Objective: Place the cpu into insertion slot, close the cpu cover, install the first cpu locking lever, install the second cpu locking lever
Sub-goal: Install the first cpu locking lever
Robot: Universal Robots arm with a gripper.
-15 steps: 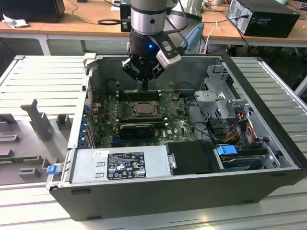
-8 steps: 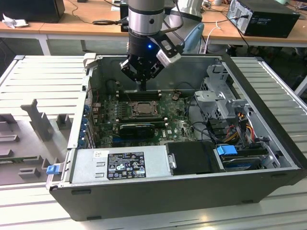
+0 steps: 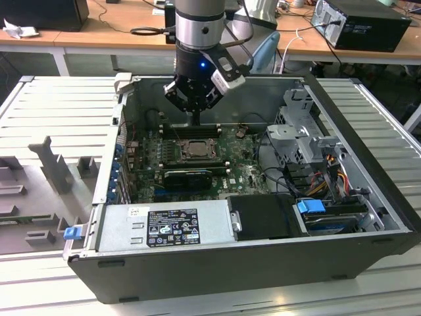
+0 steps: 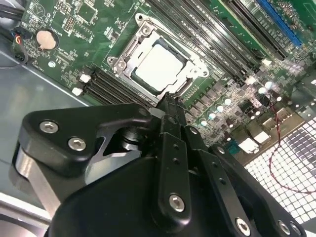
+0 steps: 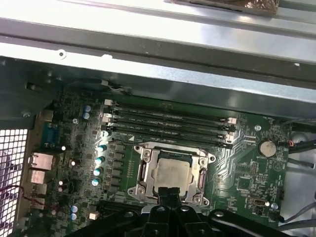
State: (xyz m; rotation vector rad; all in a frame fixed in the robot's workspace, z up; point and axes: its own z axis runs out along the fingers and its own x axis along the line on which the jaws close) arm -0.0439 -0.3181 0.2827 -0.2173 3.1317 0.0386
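Slipping onto the motherboard is risked, as the gripper, jaws pinched shut on nothing, is poised above the insertion slot, where the cpu is seated beneath the cpu cover.

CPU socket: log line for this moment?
cpu: in insertion slot | cpu cover: down | gripper: shut, tip above slot

Bright even light; glare on cpu; computer case interior shadowed.

arm: upright, wrist down | hand: closed tight, tips pointing straight down
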